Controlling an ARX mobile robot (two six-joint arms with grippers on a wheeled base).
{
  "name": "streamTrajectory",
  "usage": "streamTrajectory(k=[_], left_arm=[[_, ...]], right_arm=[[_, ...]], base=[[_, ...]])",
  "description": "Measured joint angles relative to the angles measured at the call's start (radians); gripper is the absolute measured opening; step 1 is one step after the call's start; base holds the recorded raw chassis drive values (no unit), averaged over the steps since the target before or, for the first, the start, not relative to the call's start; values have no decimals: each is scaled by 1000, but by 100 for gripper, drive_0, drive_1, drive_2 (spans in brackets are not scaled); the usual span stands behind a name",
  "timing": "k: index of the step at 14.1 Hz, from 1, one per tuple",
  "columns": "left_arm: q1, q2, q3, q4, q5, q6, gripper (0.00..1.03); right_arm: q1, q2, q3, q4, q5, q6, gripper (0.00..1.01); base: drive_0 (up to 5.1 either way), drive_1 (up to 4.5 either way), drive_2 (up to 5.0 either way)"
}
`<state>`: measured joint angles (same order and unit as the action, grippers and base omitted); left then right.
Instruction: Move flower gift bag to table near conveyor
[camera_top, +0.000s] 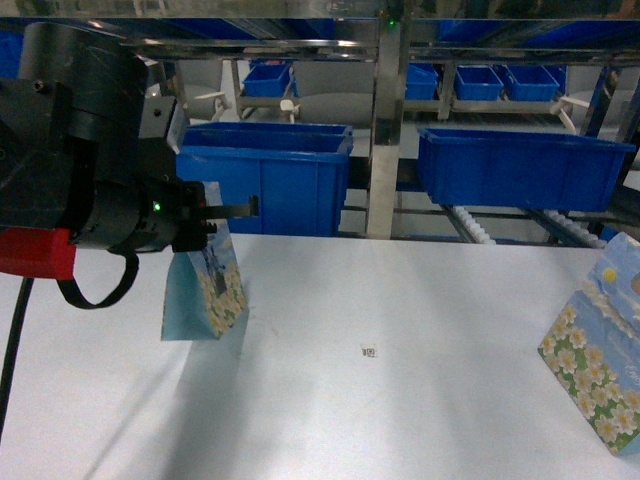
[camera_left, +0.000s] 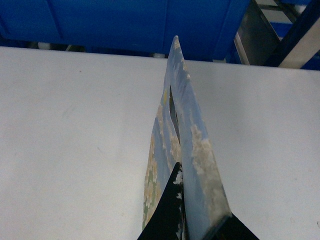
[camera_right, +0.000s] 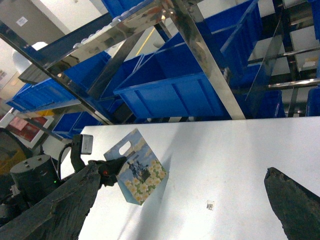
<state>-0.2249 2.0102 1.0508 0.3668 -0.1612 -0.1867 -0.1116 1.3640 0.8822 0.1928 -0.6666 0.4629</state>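
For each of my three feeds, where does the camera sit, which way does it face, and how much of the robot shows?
Head: on the robot, facing forward and slanting down over the table to the conveyor and blue bins; the left arm fills the left side, its left end effector shut on the flower gift bag.
Left wrist: looks along the bag's top edge; dark fingertips show at the bottom.
Right wrist: faces across the table toward the left arm; right end effector open, empty.
Shared: all three show the bag and bins.

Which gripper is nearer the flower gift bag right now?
Left. The left gripper is shut on the flower gift bag at its top edge. The right gripper is open over the table, well off to the bag's side.
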Motion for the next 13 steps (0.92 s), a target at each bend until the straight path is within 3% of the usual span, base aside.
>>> streamTrajectory(k=[1, 6, 8, 9, 10, 12, 13], left_arm=[[-13, 0, -8, -2, -13, 0, 3], [-4, -11, -23, 21, -34, 5, 64], [-11, -129, -83, -13, -101, 10, 87], [-14, -230, -82, -55, -122, -17, 99], [-27, -341, -74, -107, -130, -46, 98], [-84, -527, -63, -129, -167, -56, 98], [-88, -523, -58, -130, -166, -56, 98]], right_arm=[[0, 0, 0, 0, 0, 0, 98], [0, 0, 0, 0, 0, 0, 98], [0, 0, 0, 0, 0, 0, 98], [0, 0, 0, 0, -1, 0, 98], [0, 0, 0, 0, -2, 0, 98], [0, 0, 0, 0, -2, 0, 98], [0, 0, 0, 0, -2, 0, 98]], base=[[0, 0, 0], [0, 0, 0], [0, 0, 0], [0, 0, 0], [0, 0, 0], [0, 0, 0], [0, 0, 0]])
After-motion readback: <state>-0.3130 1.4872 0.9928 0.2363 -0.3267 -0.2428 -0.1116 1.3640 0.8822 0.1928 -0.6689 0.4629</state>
